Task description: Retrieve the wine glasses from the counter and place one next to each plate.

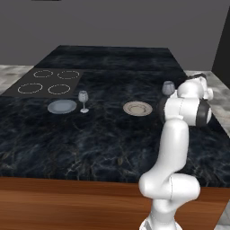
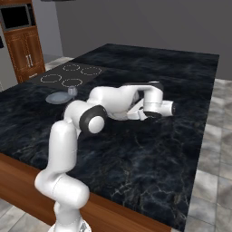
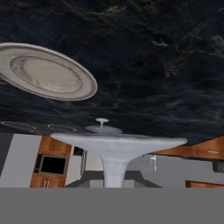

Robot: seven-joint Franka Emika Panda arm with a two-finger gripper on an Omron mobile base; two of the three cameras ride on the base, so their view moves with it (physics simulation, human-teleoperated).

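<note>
Beside beige plate (image 1: 137, 108), held wine glass (image 1: 168, 88)

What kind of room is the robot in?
Most likely a kitchen: a black marble island with stove rings, plates and wine glasses on top, and wooden cabinets behind.

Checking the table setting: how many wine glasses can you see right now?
2. One wine glass stands right of the grey-blue plate; the other is in the gripper, right of the beige plate, partly hidden behind the arm.
</note>
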